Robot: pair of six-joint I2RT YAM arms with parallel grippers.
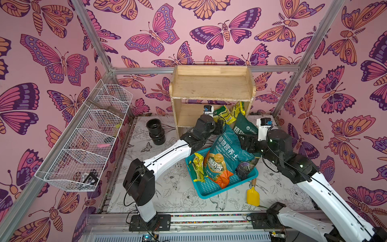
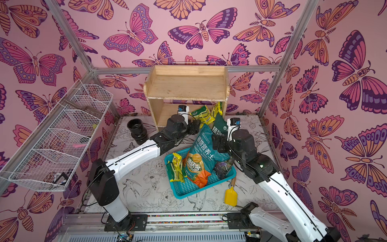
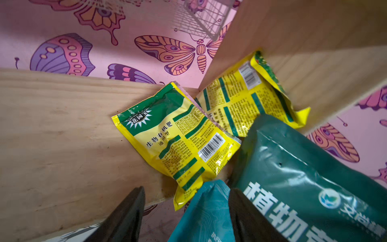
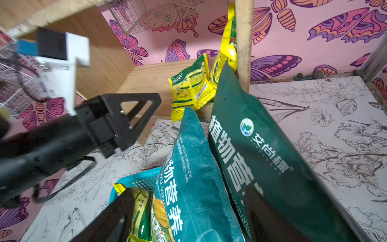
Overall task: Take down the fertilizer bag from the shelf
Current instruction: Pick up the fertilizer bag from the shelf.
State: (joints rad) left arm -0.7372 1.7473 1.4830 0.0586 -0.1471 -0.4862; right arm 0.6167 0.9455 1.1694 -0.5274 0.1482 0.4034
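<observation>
The left pincer (image 3: 186, 189) is being held with jaws apart at the shelf's (image 3: 62, 125) lower board, and a teal bag's (image 3: 205, 209) corner is lying ungripped between them. The fertilizer bag (image 3: 176, 134) is lying just ahead of it on that board. The right pincer (image 4: 189, 189) is being held wide astride the teal bag.

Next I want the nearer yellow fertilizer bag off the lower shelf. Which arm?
Left. The left gripper, open, faces that yellow bag at the shelf front; the right gripper is farther off, over the teal bag.
</observation>
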